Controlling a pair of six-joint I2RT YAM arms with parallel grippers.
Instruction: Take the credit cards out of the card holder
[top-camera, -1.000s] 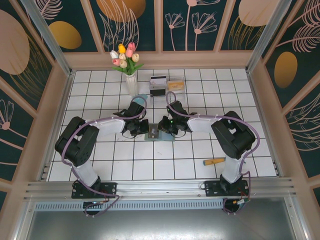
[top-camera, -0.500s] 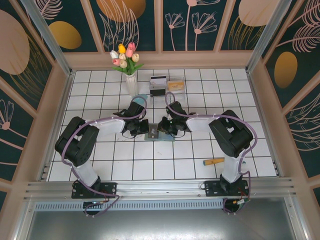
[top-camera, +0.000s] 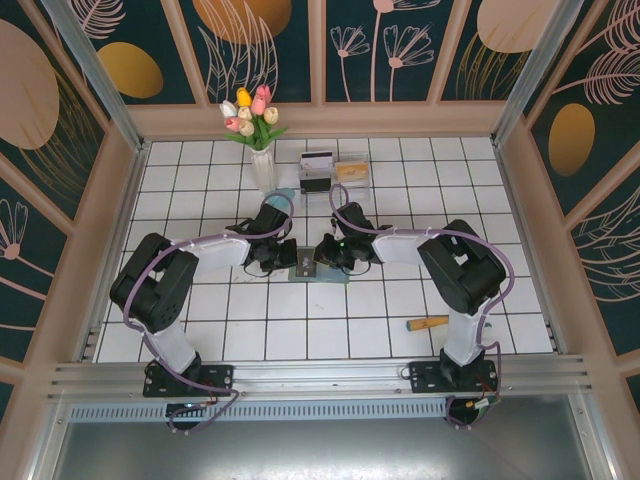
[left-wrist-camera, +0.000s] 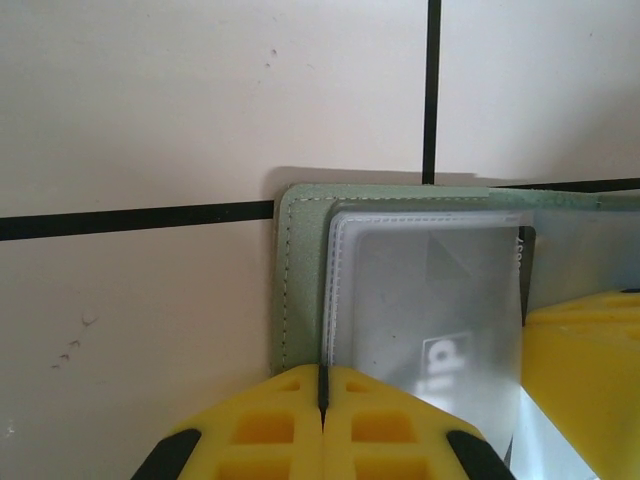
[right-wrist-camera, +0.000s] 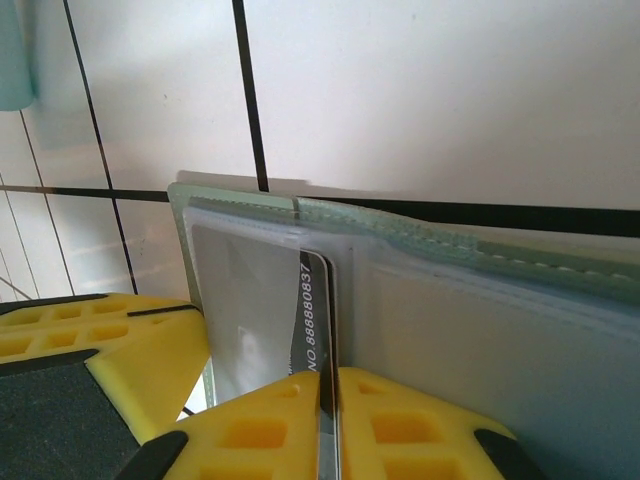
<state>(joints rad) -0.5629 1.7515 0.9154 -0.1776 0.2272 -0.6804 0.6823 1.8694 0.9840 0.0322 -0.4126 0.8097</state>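
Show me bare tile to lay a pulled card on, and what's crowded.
Free: the tiles on the near side of the card holder, left of the orange object; also the far right tiles beyond the clear box. Crowded: the centre, where the left gripper and right gripper meet, and around the vase.

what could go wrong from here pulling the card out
The right hand pinches just the edge of the credit card, so it might slip off. The left hand clamps only the rim of the card holder; the holder could drag along. Both hands sit very close and might bump.
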